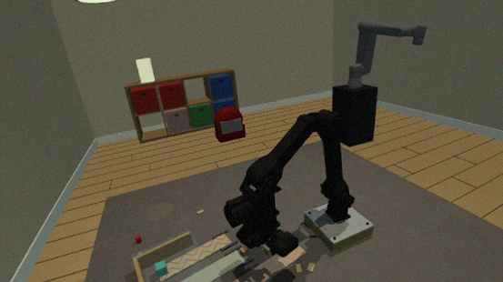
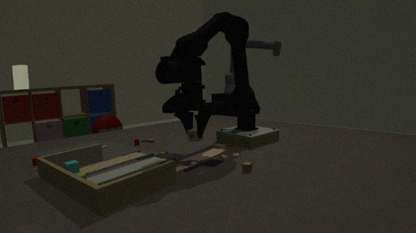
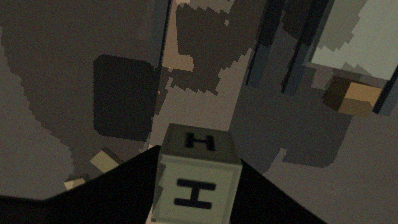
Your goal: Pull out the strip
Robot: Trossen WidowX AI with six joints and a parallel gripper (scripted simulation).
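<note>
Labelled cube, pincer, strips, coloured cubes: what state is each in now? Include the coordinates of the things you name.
H-labelled cube (image 2: 193,135) (image 3: 196,192): gripped, held up off the mat.
Pincer (image 2: 195,134) (image 3: 196,159): shut on the cube.
Pinkish strip (image 1: 293,256) (image 2: 214,152): pulled out of the tray.
Pale grey-green strip (image 1: 204,277) (image 2: 127,170): lying in the tray.
Zigzag strip (image 1: 198,256): lying in the tray.
Teal cube (image 1: 161,268) (image 2: 71,166): in the tray, ungripped.
</note>
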